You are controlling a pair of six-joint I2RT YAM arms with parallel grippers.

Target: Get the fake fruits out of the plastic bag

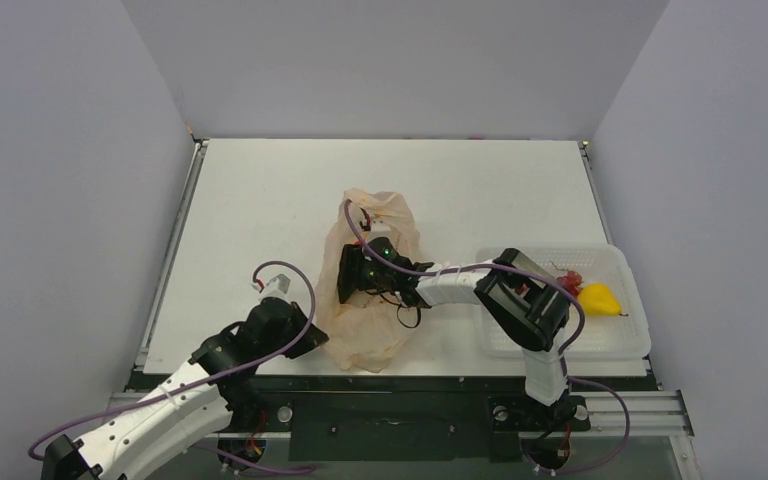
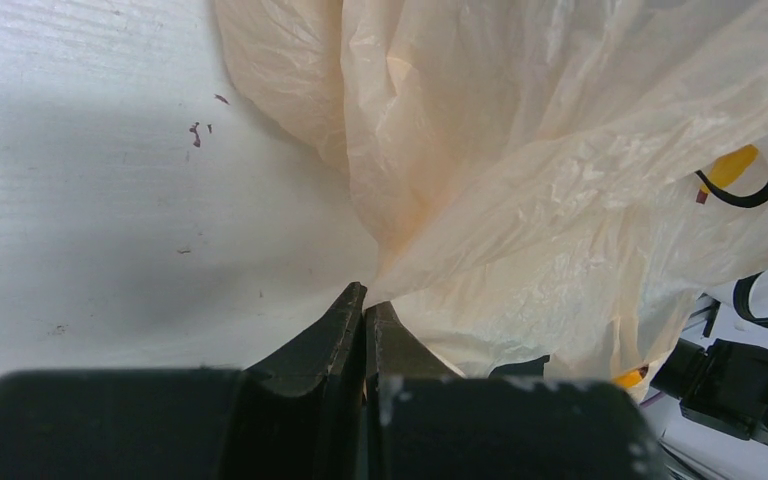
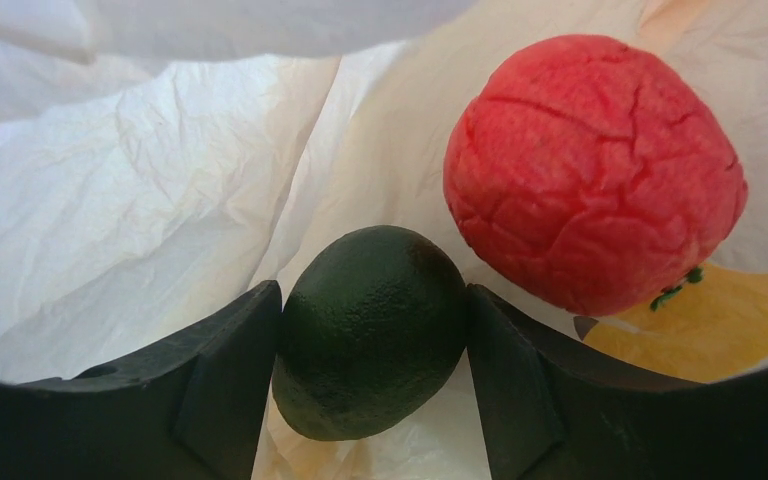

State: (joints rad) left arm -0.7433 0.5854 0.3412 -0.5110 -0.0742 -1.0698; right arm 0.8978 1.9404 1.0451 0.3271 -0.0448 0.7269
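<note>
Crinkly translucent peach plastic bag [image 1: 360, 340] lay on the white table [image 1: 260, 200], long axis near-to-far, handles far; left gripper [image 2: 365, 312] was clenched on its near fold. Hold that fold taut. Inside, beside the wrinkled red plastic ball [image 3: 590, 170], the right gripper [image 3: 372, 295] touched both flanks of the dark green avocado-shaped plastic fruit [image 3: 370, 345], long axis slanting toward the ball — squeeze firmly, withdraw straight.
</note>
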